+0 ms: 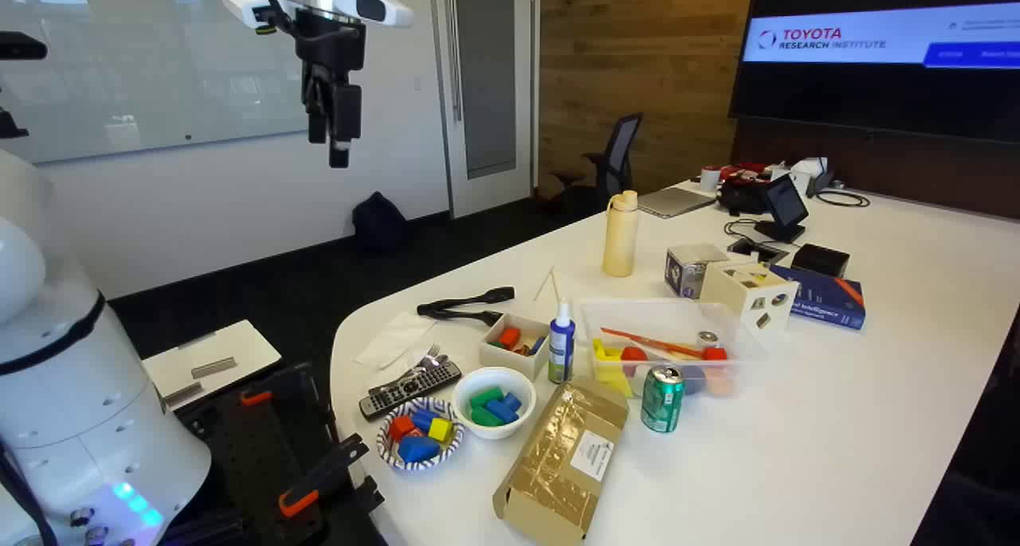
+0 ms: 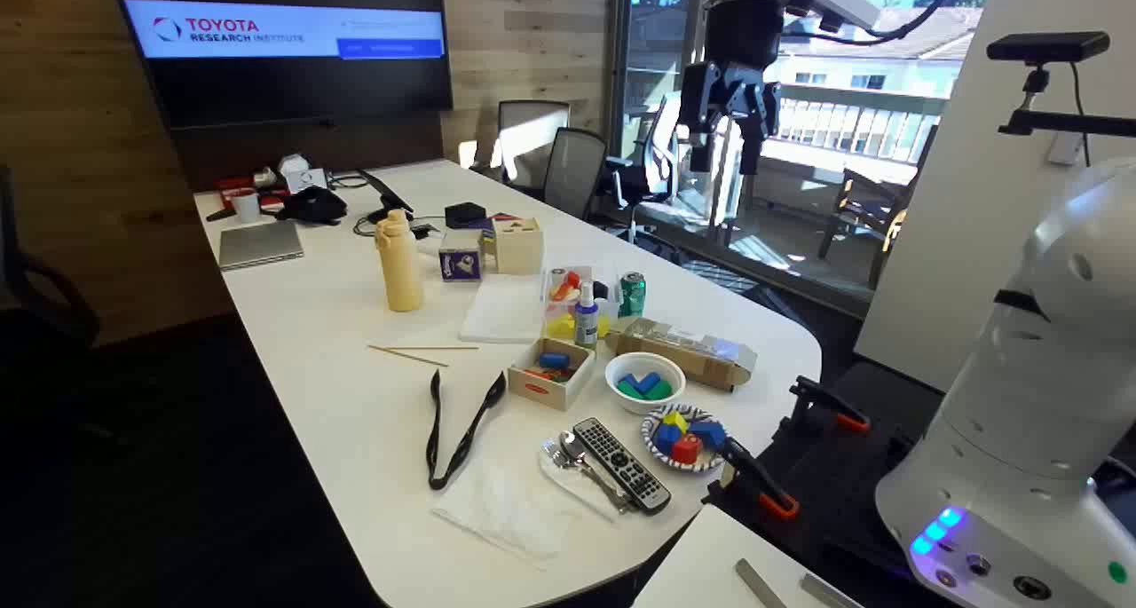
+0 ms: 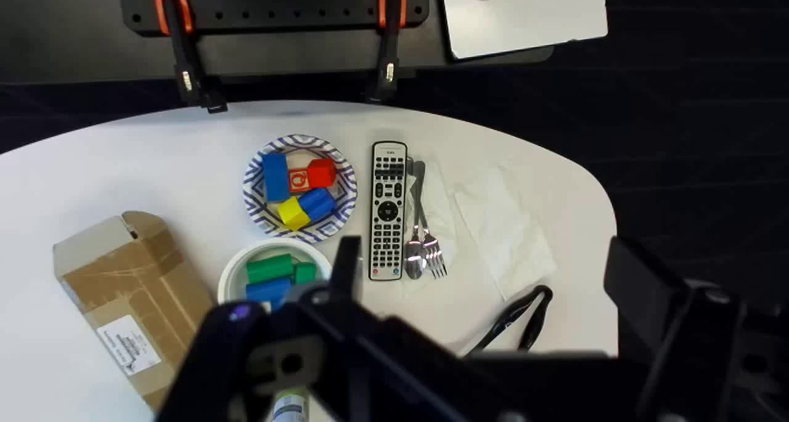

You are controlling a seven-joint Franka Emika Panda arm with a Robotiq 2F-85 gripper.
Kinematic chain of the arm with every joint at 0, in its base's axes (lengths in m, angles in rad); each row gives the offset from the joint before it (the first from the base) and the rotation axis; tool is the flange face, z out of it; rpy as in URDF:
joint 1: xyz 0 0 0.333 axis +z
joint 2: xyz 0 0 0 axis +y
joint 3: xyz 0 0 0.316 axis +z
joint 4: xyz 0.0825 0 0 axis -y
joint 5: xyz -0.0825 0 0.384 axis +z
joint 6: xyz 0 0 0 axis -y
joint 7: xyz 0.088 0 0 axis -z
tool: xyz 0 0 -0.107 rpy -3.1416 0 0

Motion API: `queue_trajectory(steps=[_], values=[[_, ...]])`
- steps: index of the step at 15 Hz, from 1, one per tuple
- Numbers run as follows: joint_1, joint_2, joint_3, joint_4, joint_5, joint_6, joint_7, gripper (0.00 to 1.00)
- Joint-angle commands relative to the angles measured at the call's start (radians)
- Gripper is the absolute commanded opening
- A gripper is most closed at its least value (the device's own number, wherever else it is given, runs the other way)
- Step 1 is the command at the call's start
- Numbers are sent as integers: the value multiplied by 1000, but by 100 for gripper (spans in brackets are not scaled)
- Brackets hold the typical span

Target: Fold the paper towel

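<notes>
Presently, entry one, the step in hand: the approach, by my reckoning, with no fold of mine under way. Item, my gripper (image 2: 728,157): jaws spread wide, nothing between them, high above the table (image 2: 355,395). Item, one paper towel (image 3: 505,228): white, lying on the rounded end of the table, just beside the tongs (image 3: 513,314) and near the fork (image 3: 434,255) and spoon (image 3: 414,259). Next move, I judge: descend over a loose edge, pinch the thin layer without scraping the table, lift, and lay it across to the opposite side. Hard to make out: the paper towel's outline, white on white (one layer or already doubled, I cannot tell). Unsettled: whether tongs and paper towel touch. Hidden: the tongs' far ends, which my own bulk covers in the wrist view. Unidentified: a white piece (image 3: 442,212) beneath the fork and spoon, paper or dish.
</notes>
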Motion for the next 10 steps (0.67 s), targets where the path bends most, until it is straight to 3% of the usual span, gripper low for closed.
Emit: queue_trajectory(steps=[1,4,10], values=[[-14,1,11,2,6,-3,-7,100],[3,35,17,-38,49,96,-17,100],[126,228,120,-211,292,583,0,100]])
